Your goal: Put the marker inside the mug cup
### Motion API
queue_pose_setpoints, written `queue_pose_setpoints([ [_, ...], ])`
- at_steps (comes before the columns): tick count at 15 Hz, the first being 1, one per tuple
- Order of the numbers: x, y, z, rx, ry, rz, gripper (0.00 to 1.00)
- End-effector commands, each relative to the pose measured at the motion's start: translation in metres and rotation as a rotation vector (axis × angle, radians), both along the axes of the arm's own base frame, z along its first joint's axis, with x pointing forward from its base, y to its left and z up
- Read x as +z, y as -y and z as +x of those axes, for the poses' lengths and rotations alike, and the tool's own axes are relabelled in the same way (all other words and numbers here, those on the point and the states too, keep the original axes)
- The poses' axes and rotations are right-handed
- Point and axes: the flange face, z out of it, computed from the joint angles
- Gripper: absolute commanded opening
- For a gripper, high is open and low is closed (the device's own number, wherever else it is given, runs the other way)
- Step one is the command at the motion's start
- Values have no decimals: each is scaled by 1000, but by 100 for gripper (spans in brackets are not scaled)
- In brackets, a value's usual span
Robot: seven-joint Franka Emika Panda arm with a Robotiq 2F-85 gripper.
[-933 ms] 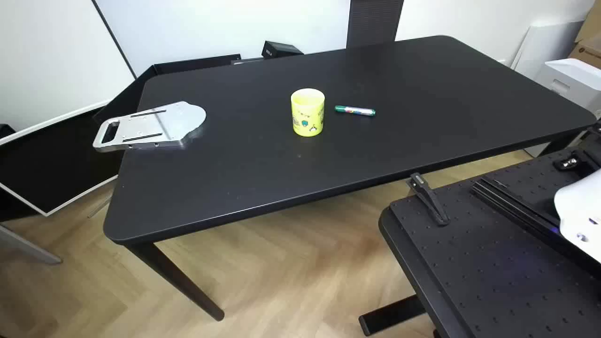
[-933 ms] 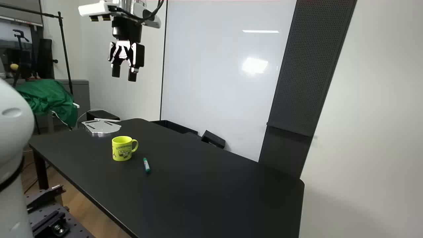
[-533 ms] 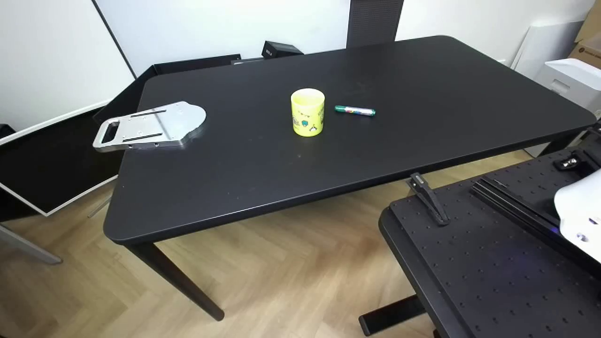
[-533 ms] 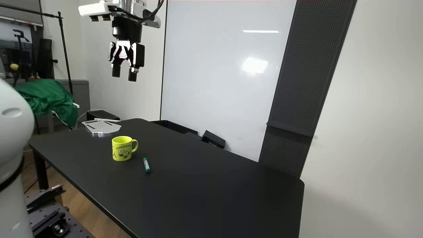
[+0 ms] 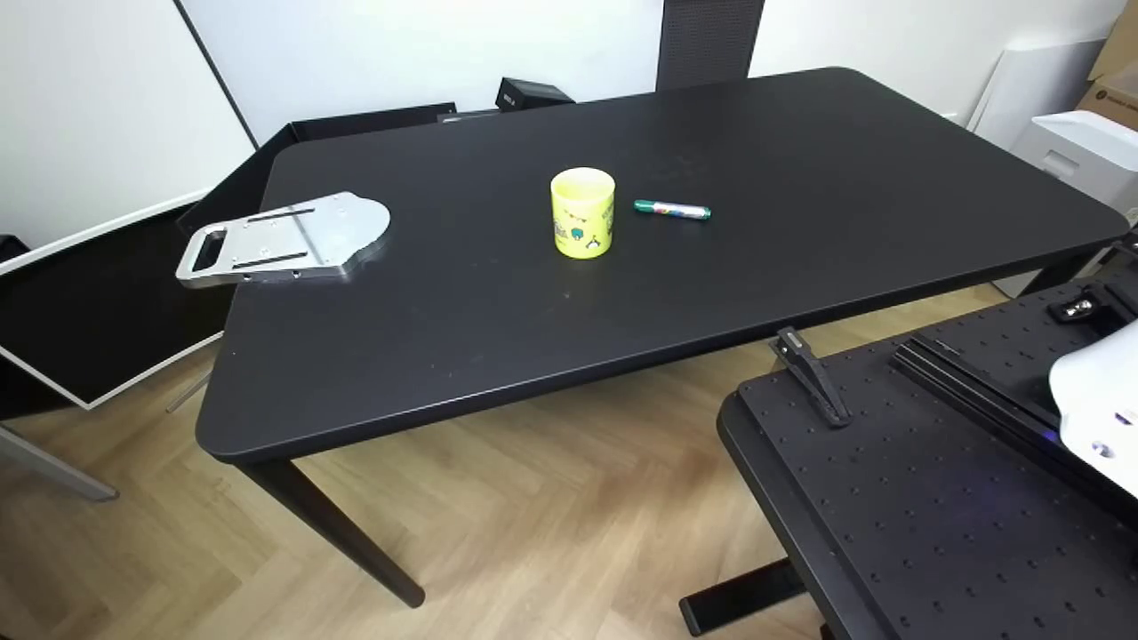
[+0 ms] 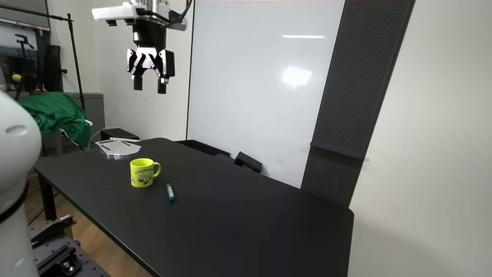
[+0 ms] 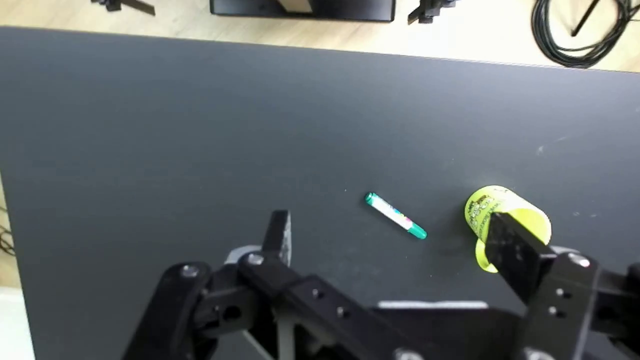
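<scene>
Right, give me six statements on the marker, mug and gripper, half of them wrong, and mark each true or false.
1. The marker and the mug both rest on the table. True.
2. The mug is tipped over. False: it stands upright.
3. The gripper hangs above the table, jaws open. True.
4. The marker is inside the mug. False: it lies beside the mug, not touching it.
5. The marker has green ends and a pale middle. True.
6. The gripper is touching the mug. False: a finger hides part of it in the wrist view, but an exterior view shows the gripper well above.
</scene>
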Motion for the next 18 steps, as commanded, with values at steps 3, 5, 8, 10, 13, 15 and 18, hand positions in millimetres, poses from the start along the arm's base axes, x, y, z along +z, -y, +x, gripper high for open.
queue_pose_setpoints([
  [3, 11, -11, 22, 296, 122, -84, 100],
  [5, 14, -20, 30, 406, 173, -80, 100],
  [8, 8, -41, 49, 567, 240, -32, 100],
  [10, 6, -37, 37, 540, 241, -42, 100],
  [13, -5, -47, 50, 605, 241, -26, 100],
  [15, -6, -47, 52, 612, 240, -25, 100],
  [18, -4, -47, 53, 618, 242, -25, 100],
])
